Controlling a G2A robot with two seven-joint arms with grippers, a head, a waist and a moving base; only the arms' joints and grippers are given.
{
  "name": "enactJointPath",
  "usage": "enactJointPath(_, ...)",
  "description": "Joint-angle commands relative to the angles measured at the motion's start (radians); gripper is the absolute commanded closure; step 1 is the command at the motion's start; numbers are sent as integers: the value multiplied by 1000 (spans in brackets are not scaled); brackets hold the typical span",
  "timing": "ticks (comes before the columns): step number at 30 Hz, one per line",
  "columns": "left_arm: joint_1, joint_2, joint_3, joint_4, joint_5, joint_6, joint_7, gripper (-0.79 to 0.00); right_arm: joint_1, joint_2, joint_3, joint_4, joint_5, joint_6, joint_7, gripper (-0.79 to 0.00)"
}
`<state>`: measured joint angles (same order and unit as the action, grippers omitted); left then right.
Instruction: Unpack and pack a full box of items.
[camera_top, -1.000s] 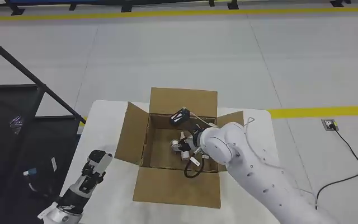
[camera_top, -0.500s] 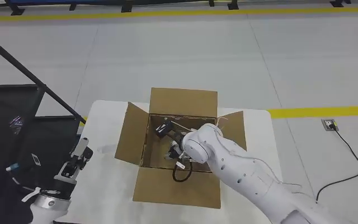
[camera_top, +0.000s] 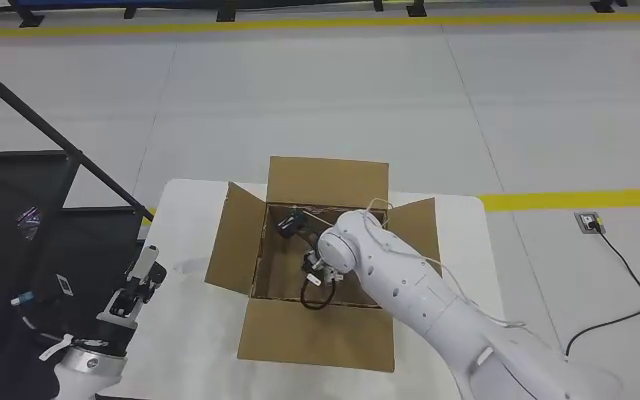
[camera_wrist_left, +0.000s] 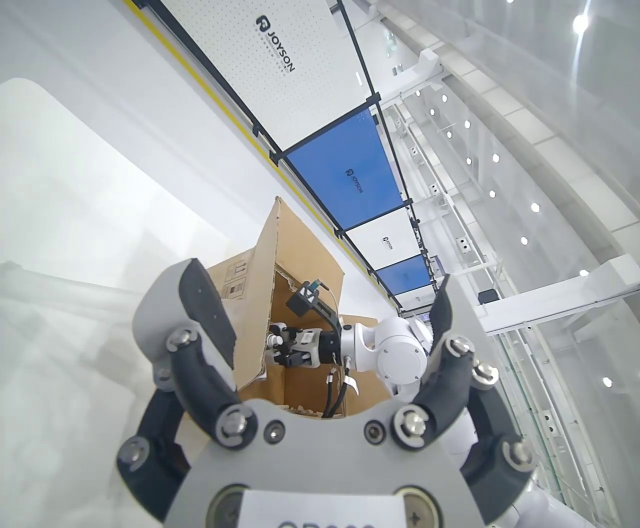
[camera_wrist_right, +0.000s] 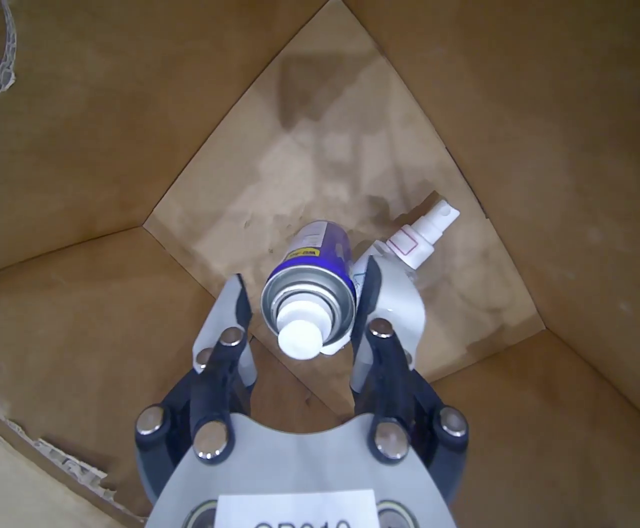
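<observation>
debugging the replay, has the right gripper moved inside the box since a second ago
Yes: the right gripper shifted across the box toward its left wall, away from the right flap.

- White worktop (camera_top: 185, 210), rounded corners, on a pale grey floor (camera_top: 300, 90).
- Yellow line (camera_top: 300, 22) crosses the floor on the far side. A second yellow stretch (camera_top: 560, 200) lies right of the worktop.
- Floor socket (camera_top: 589, 222) with a black cable (camera_top: 618, 257), right side.
- Black pole (camera_top: 70, 146) slants over a black sheet (camera_top: 40, 180), left side.
- Left wrist view: blue wall panel (camera_wrist_left: 350, 175) next to a white perforated panel (camera_wrist_left: 280, 75), both black-framed. Ceiling lights (camera_wrist_left: 535, 206) are on.
</observation>
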<state>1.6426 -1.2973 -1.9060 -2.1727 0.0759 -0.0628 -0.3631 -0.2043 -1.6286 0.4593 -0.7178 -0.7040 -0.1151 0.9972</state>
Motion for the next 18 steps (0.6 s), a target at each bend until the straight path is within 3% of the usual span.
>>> enactJointPath(1, 0, 0, 0, 0, 0, 0, 0, -785, 8, -11, -2, 27, 2, -10, -5, -296)
enactJointPath(3, 0, 0, 0, 0, 0, 0, 0, -785, 16, -22, -4, 46, 1, -15, -12, -160)
enactJointPath(4, 0, 0, 0, 0, 0, 0, 0, -785, 20, -26, -4, 50, -2, -17, -16, -3)
enactJointPath(8, 0, 0, 0, 0, 0, 0, 0, -785, 37, -34, -3, 19, -30, -2, -6, 0)
enactJointPath(12, 0, 0, 0, 0, 0, 0, 0, -785, 39, -17, 20, -92, -63, 5, 57, 0)
enactJointPath(18, 0, 0, 0, 0, 0, 0, 0, -785, -47, 60, 103, -445, -215, 151, 199, 0)
